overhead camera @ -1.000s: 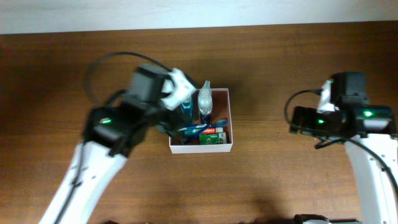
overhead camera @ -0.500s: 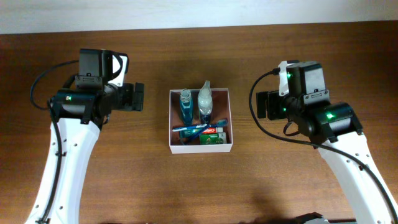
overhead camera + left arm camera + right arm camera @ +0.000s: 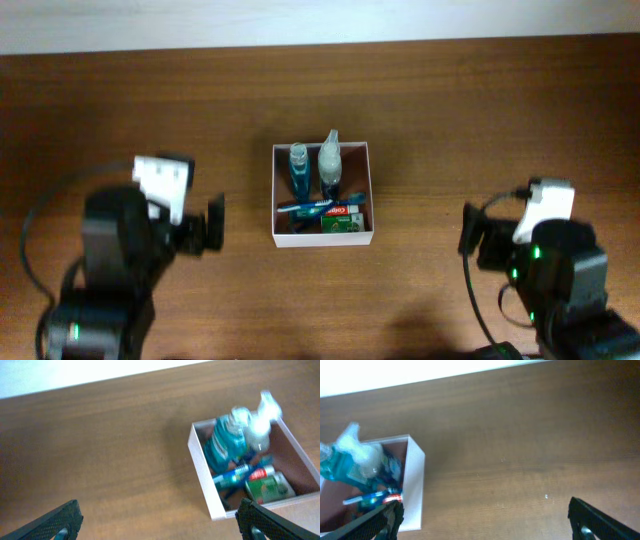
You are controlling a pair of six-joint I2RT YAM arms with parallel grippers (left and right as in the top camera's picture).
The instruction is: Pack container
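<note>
The container [image 3: 274,190], a square white-walled box with a reddish-brown inside, stands mid-table. It holds a blue bottle [image 3: 299,170], a clear spray bottle [image 3: 329,160], a blue tube [image 3: 305,208], a red-and-white tube [image 3: 345,210] and a small green carton [image 3: 343,225]. It also shows in the left wrist view [image 3: 201,476] and the right wrist view [image 3: 414,485]. My left gripper [image 3: 212,222] is open and empty, left of the container. My right gripper [image 3: 470,240] is open and empty, well right of it. Both sets of fingers frame bare wood [image 3: 160,520] [image 3: 485,517].
The wooden table [image 3: 450,120] runs to a pale wall strip along the far edge [image 3: 320,20]. Both arms are drawn back toward the near edge, the left arm body [image 3: 100,280] and the right arm body [image 3: 565,290] at the bottom corners.
Both arms have pulled back toward the near edge, away from the container. One second ago the left gripper was over the container by the blue bottle; now it is clear of it.
</note>
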